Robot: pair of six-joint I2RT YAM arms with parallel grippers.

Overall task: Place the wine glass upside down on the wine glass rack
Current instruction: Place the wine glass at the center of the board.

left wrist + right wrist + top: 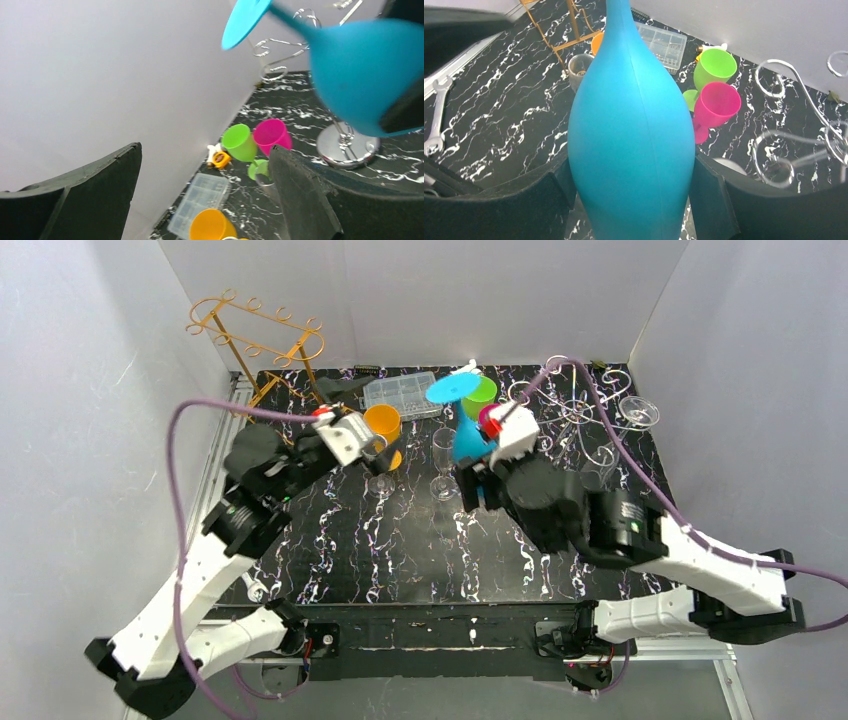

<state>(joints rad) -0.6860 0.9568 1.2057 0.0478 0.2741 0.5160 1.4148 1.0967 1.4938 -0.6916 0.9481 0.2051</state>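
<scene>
Gripping the blue wine glass (466,435) by its bowl in the right gripper (474,462), inverted with base up above the table, near the silver rack (590,425) but not yet hung there, with the left gripper (376,448) spread wide and empty.

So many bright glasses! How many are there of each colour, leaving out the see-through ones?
Blue glass: 1
Green glass: 1
Pink glass: 1
Orange glass: 1
Total: 4
</scene>
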